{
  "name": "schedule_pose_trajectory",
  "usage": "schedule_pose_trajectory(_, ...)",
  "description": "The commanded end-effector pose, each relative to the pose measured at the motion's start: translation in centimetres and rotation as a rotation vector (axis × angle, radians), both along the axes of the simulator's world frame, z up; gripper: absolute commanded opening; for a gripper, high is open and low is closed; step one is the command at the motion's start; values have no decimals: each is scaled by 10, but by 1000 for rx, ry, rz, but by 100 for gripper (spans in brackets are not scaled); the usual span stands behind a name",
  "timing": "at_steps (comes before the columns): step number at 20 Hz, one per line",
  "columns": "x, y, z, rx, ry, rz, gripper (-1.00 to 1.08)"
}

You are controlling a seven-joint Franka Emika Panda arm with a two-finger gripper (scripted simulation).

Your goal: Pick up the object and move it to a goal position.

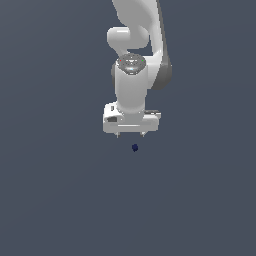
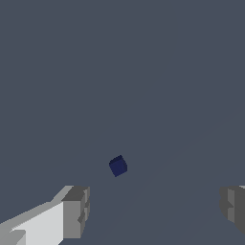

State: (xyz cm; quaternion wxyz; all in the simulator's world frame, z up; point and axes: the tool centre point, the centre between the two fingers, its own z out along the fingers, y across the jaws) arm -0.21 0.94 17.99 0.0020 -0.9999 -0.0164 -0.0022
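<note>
The object [image 1: 134, 147] is a tiny dark navy-blue blob lying on the grey floor, just in front of the white arm in the exterior view. My gripper [image 1: 130, 134] hangs right behind and above it, pointing down, with its two short fingertips spread apart and nothing between them. In the wrist view the object [image 2: 118, 166] looks like a small dark blue cube. It lies ahead of the gripper [image 2: 155, 210], nearer the white fingertip [image 2: 76, 210] than the other fingertip [image 2: 234, 206]. The gripper does not touch it.
A plain dark grey surface [image 1: 60, 190] fills both views. The white arm [image 1: 135, 55] rises from the gripper toward the top of the exterior view. No other objects show.
</note>
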Motion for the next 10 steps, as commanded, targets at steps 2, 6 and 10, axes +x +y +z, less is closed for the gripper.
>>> schedule_pose_trajectory(2,0,0,0,-1,1,0,100)
schedule_pose_trajectory(6,-4,-10,-3,-14,16,2,100)
schedule_pose_trajectory(10,-8,-21,-6,-30,34,11,100)
